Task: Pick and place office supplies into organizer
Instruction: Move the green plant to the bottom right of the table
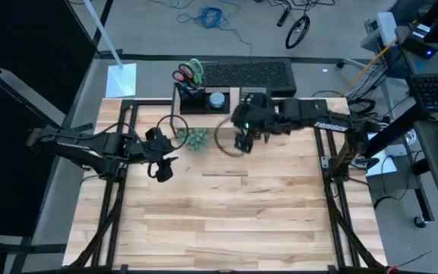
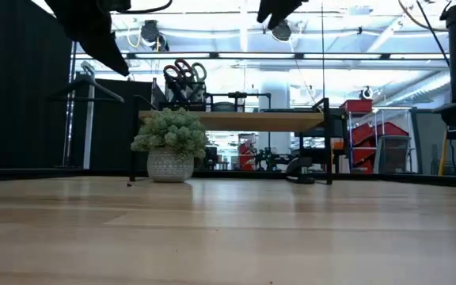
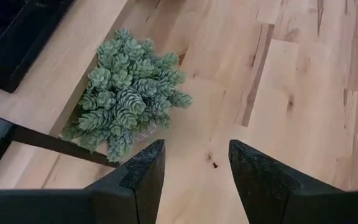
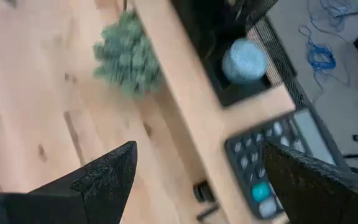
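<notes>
Right wrist view is motion-blurred: calculator [image 4: 272,168] keys unreadable, pale round item [image 4: 243,60] in the organizer [image 4: 213,56] can't be identified. High view: scissors [image 1: 190,73] in the pen cup too small to count pens beside them; right gripper [image 1: 243,141] covers part of the riser shelf [image 1: 226,99]. Low view: both arms cut off at top edge, grippers only partly in frame.

I find no text, label, brand or number that I can read in any of my views. The calculator [image 4: 272,165] shows its keys in my right wrist view, but the marks on them are too blurred for me to make out, and its display shows me no figures.
</notes>
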